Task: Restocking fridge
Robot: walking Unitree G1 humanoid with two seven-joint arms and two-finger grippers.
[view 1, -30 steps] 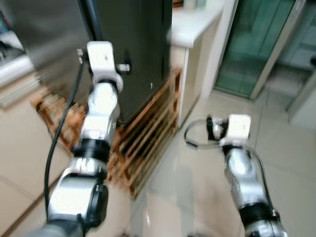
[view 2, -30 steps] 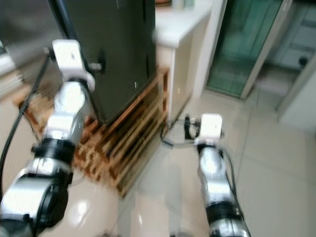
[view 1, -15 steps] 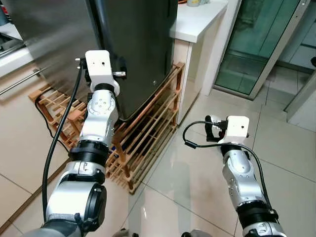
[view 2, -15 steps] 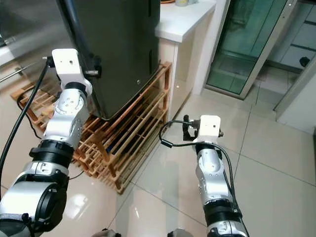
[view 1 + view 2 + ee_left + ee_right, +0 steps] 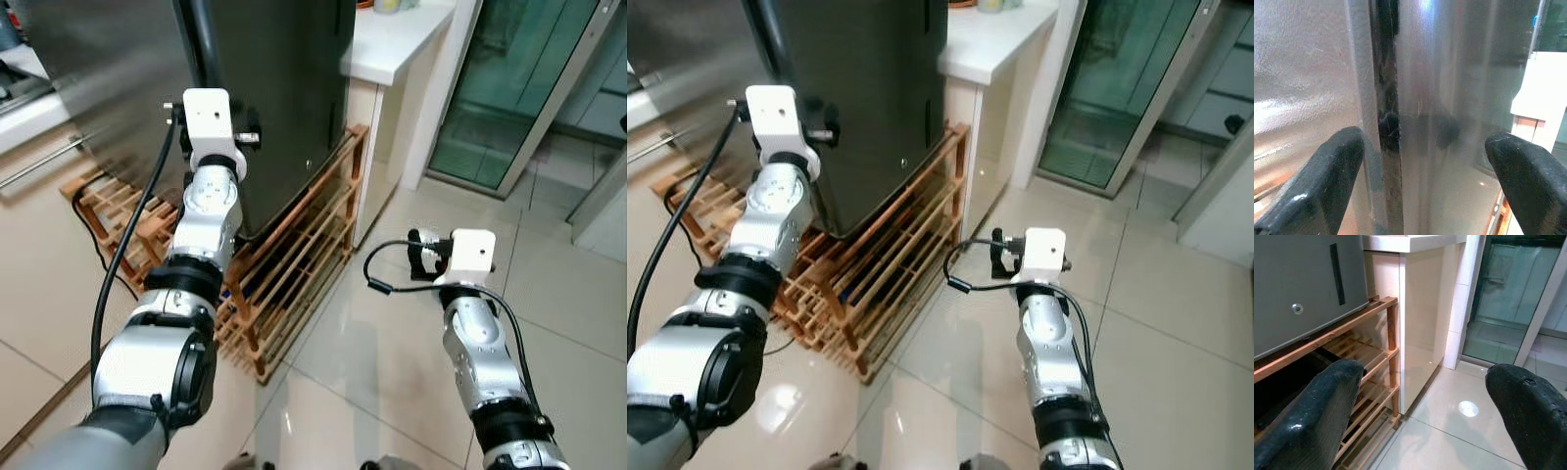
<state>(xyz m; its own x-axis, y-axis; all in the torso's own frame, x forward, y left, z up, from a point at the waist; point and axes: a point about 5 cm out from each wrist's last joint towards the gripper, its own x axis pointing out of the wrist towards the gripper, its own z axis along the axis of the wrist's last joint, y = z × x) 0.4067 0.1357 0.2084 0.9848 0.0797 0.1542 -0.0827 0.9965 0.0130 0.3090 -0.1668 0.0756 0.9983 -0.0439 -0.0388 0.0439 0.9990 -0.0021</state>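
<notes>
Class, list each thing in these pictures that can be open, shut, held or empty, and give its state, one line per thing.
Fridge: door shut.
Left gripper: open, at the fridge door's edge, holding nothing.
Right gripper: open, empty, over the floor.
Wooden rack: under the fridge, a dark object on its shelf.

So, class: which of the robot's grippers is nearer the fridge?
Left. The left gripper is open at the fridge door's edge; the right gripper hangs open over the floor, apart.

- No text, label, brand, number or sign can be read in any view.
- The dark fridge [image 5: 274, 88] carries no legible lettering, and its small marks are too small to tell.
</notes>
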